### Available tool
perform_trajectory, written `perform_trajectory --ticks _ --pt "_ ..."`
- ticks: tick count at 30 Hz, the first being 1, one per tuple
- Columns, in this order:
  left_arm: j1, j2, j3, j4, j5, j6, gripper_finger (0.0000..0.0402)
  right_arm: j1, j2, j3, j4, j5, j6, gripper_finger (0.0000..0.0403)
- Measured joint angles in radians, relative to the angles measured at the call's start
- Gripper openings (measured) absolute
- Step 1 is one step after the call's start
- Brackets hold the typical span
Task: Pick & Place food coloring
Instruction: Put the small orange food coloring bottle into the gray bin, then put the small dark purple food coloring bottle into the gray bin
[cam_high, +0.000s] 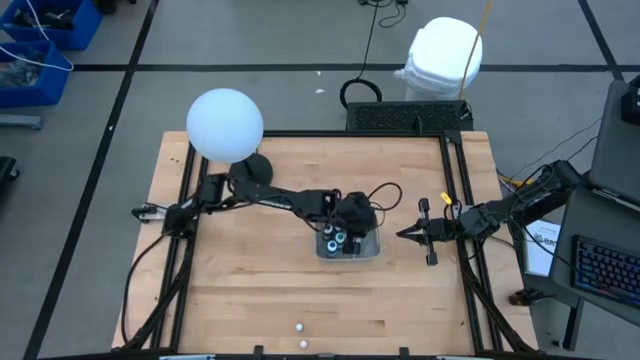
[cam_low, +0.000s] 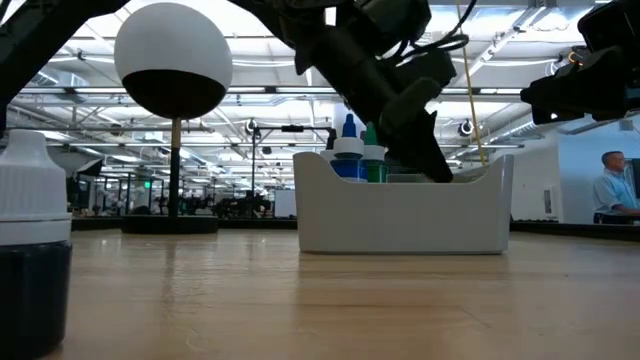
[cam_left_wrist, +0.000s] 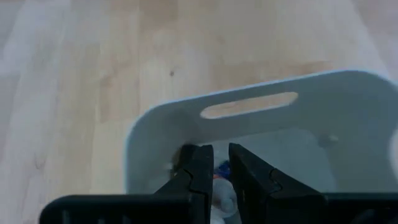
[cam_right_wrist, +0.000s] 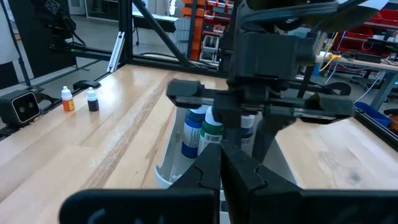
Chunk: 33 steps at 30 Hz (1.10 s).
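Worktop (cam_high: 250, 290) of pale wood is carrying a white rectangular tray (cam_high: 368, 250) near its middle, slightly toward the right edge. Food coloring bottles (cam_high: 336, 240) are standing upright inside the tray, grouped at its left end; blue and green bottles with white shoulders are showing above the tray wall (cam_low: 400, 215) in the low view. Left gripper (cam_high: 352, 222) is reaching down into the tray from above, its fingers (cam_left_wrist: 199, 171) sitting narrowly apart just inside the tray wall with a small bottle (cam_left_wrist: 221, 186) showing between and beyond them; whether they are actually gripping it cannot be told. Right gripper (cam_high: 403, 235) is hovering just beside the tray's right end, above the worktop, fingers (cam_right_wrist: 208, 168) closed together and holding nothing, pointing toward the tray. Two more small bottles (cam_high: 300, 334) are standing loose near the front edge of the worktop, well apart from the tray; in the right wrist view they are showing as one orange (cam_right_wrist: 67, 99) and one dark (cam_right_wrist: 92, 99). White globe lamp (cam_high: 225, 125) is standing at the back left corner.
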Motion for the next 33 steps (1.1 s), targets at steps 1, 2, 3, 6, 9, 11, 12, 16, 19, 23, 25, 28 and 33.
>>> perform_trajectory --ticks 1,2,3,6,9,11,12,16,19,23,25,28,33 --pt "0.002 0.0 -0.004 0.007 -0.006 0.0 0.0051 0.0 0.0 0.0 0.0 0.0 0.0 0.0" --pt "0.003 0.0 -0.006 0.011 -0.012 0.0 0.0051 0.0 0.0 0.0 0.0 0.0 0.0 0.0" --pt "0.004 0.0 -0.006 0.011 -0.013 0.0 0.005 0.0 0.0 0.0 0.0 0.0 0.0 0.0" --pt "0.007 0.0 -0.006 0.015 -0.012 0.0 0.005 0.0 0.0 0.0 0.0 0.0 -0.001 0.0" --pt "0.011 0.0 -0.006 0.015 -0.011 0.0 0.005 0.0 0.0 0.0 0.0 0.0 -0.002 0.0" --pt "0.013 0.0 -0.006 0.015 -0.012 0.0 0.005 0.0 0.0 0.0 0.0 0.0 -0.002 0.0" --pt "0.014 0.0 -0.006 0.015 -0.012 0.0 0.005 0.0 0.0 0.0 0.0 0.0 -0.002 0.0" --pt "0.008 0.0 -0.002 0.026 -0.011 0.005 0.0051 0.0 0.0 0.0 0.0 0.0 -0.003 0.0" --pt "-0.02 -0.007 0.038 -0.013 -0.011 0.027 0.0054 0.0 0.0 0.0 0.0 0.0 -0.003 0.0" --pt "-0.091 -0.013 0.168 -0.183 -0.01 0.024 0.008 0.0 0.0 0.0 -0.002 0.0 -0.007 0.0" --pt "-0.138 -0.013 0.247 -0.306 -0.01 0.009 0.01 0.0 0.0 0.0 -0.002 0.0 -0.007 0.0" --pt "-0.227 -0.017 0.31 -0.415 -0.01 0.003 0.0134 0.0 0.0 0.0 -0.004 0.0 -0.007 0.0" --pt "-0.383 -0.016 0.336 -0.579 -0.007 -0.036 0.0175 0.0 0.0 0.0 -0.004 0.0 -0.007 0.0"
